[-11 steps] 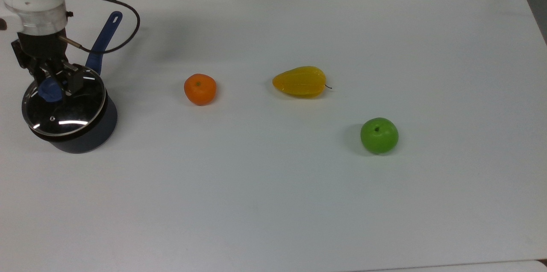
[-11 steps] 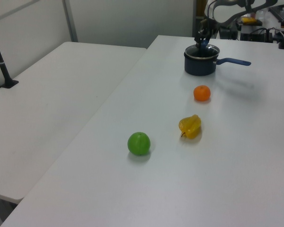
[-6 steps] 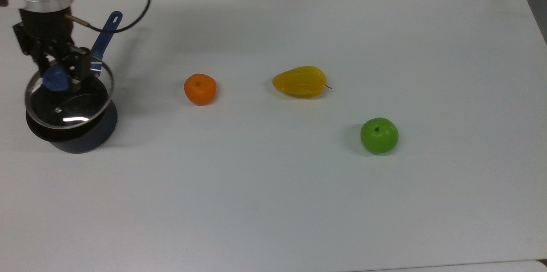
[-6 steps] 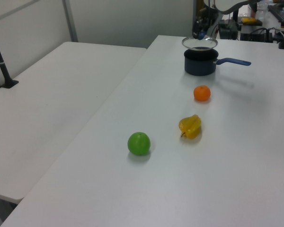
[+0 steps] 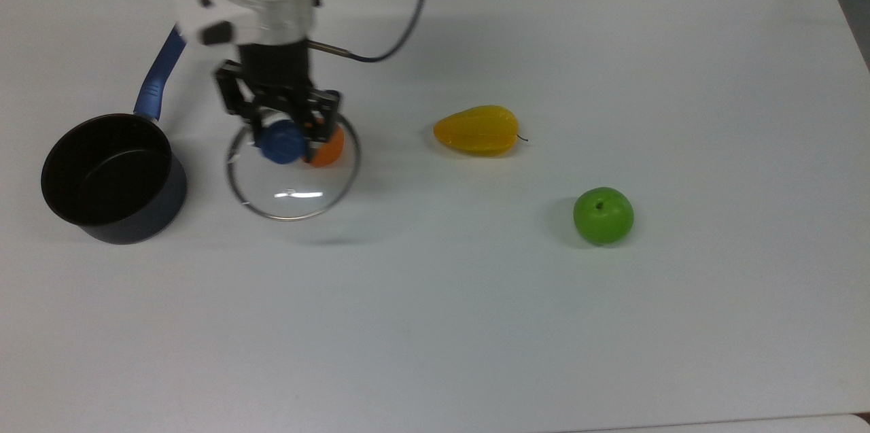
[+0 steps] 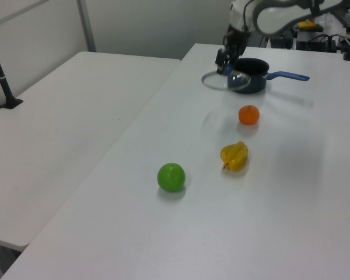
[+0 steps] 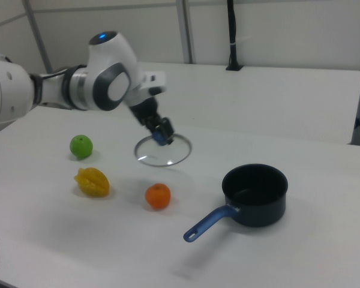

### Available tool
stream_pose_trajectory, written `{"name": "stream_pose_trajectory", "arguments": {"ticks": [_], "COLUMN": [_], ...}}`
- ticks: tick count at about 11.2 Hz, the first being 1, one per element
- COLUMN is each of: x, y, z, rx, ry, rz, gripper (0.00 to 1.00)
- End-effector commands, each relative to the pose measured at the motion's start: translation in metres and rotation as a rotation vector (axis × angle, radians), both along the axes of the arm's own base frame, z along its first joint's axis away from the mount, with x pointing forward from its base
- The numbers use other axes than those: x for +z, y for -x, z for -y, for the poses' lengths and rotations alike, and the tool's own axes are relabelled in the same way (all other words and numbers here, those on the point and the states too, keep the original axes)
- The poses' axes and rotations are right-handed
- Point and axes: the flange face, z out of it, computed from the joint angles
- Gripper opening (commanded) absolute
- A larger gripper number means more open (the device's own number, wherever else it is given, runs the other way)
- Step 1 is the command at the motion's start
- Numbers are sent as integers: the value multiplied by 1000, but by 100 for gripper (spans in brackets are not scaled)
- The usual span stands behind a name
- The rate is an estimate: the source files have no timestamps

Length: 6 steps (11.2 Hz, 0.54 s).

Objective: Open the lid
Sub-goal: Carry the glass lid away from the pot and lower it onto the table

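Note:
My gripper (image 5: 285,136) is shut on the blue knob (image 5: 279,143) of the lid (image 5: 291,183), a clear glass disc with a steel rim. It holds the lid roughly level in the air above the table, to the top view's right of the dark saucepan (image 5: 112,178). The pan stands uncovered and looks empty, with its blue handle (image 5: 160,76) pointing to the back. The left view has the lid (image 6: 217,81) hanging in front of the saucepan (image 6: 252,77) under the gripper (image 6: 224,64). The right view shows the lid (image 7: 163,152) and gripper (image 7: 161,135) well left of the saucepan (image 7: 255,195).
An orange (image 5: 329,149) lies partly behind the lid and gripper in the top view. A yellow fruit (image 5: 477,129) and a green apple (image 5: 603,215) lie further to the top view's right. A second white table (image 6: 64,116) adjoins on the left view's left.
The lid has come off the saucepan: first raised just above it, now carried to the top view's right, over the orange. The saucepan stayed put and stands uncovered.

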Motion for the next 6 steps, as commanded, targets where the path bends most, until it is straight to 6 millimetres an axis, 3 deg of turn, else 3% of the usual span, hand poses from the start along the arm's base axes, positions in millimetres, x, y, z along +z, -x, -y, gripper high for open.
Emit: {"name": "stream_pose_trajectory", "arguments": {"ticks": [1, 3, 6], "x": [-36, -63, -95], "y": [16, 12, 2], "z": [-69, -106, -130], "rx": [44, 71, 101], "ry": [33, 32, 44], "rz": [-42, -23, 40], "gripper": [52, 52, 52]}}
